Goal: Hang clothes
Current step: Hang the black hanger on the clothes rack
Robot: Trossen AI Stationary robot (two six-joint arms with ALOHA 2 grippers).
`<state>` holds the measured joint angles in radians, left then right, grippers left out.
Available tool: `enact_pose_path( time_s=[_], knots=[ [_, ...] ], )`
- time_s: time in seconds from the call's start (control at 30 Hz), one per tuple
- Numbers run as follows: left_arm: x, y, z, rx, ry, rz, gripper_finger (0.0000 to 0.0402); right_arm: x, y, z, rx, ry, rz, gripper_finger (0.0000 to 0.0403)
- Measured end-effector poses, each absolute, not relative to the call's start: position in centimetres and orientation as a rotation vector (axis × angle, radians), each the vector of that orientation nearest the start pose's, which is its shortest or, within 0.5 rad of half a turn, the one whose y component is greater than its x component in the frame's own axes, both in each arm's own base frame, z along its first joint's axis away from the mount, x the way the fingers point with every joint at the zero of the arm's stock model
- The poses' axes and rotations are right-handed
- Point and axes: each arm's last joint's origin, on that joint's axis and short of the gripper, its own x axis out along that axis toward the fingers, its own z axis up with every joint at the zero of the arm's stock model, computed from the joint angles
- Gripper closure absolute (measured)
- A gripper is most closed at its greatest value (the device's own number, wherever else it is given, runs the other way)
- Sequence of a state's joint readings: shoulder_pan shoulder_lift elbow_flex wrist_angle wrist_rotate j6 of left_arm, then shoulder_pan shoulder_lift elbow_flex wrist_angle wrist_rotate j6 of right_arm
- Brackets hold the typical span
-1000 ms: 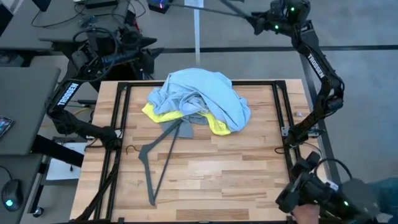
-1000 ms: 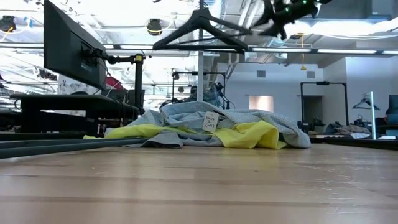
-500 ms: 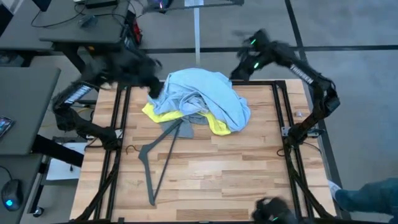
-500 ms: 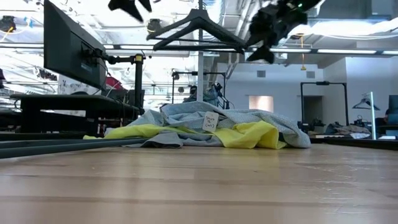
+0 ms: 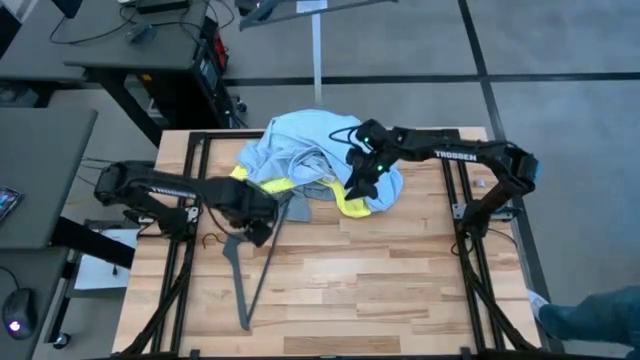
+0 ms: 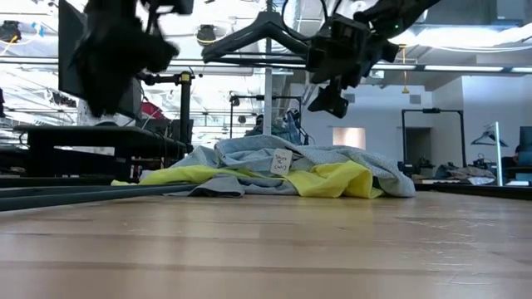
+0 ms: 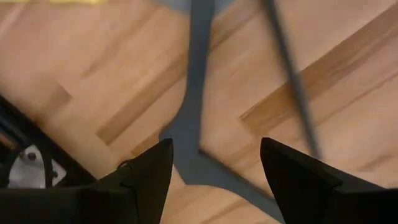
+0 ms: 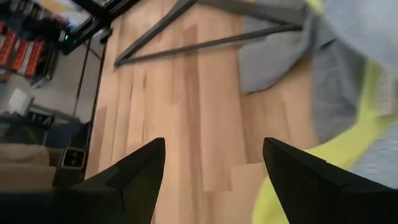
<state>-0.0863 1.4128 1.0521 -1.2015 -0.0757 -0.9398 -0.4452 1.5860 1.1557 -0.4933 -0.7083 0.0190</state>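
Note:
The clothes lie in one heap on the far half of the table: a light-blue shirt on top, a neon-yellow T-shirt under it and a grey T-shirt showing at the near side. A dark grey hanger lies flat on the wood, its far corner at the grey cloth. My left gripper hovers open over the hanger's hook end, pointing down. My right gripper hovers open above the heap's right side, slanting down, with bare wood between its fingers.
A black metal frame runs along the table's left, right and far sides. Another black hanger hangs from a rail beyond the far edge. The near half of the table is bare wood but for the grey hanger. A person's trouser leg and shoe show at the near right corner.
Both arms have swung in from beyond the table's far corners and dropped fast. My left gripper came down and toward the near side, tipping to point down over the hanger. My right gripper came down and toward the left, over the heap. Clothes and hanger have not moved.

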Motion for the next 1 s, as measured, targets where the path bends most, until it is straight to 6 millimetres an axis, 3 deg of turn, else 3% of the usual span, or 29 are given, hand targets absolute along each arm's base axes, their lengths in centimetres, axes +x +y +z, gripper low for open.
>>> enact_pose_path(
  time_s=[0.23, 0.47, 0.63, 0.73, 0.83, 1.0],
  knots=[
    [21.9, -1.8, 18.1, -0.614, 1.402, 0.658, 0.0178, 30.4, -11.8, 24.8, 0.532, 0.787, 0.246, 0.0143],
    [20.4, -0.9, 15.0, -0.545, 1.411, 0.677, 0.0178, 30.4, -11.8, 24.8, 0.539, 0.787, 0.243, 0.0143],
    [19.6, -0.6, 13.0, -0.553, 1.393, 0.569, 0.0192, 30.4, -11.8, 24.8, 0.54, 0.786, 0.241, 0.0143],
    [19.4, -0.6, 12.7, -0.552, 1.389, 0.559, 0.025, 30.3, -12.0, 24.8, 0.544, 0.787, 0.236, 0.0143],
    [19.3, -0.6, 12.8, -0.544, 1.401, 0.55, 0.034, 30.2, -12.3, 24.8, 0.56, 0.787, 0.222, 0.0143],
    [19.7, -1.0, 14.6, -0.491, 1.434, 0.579, 0.0346, 29.9, -13.1, 25.8, 0.594, 0.786, 0.189, 0.0143]
  ],
)
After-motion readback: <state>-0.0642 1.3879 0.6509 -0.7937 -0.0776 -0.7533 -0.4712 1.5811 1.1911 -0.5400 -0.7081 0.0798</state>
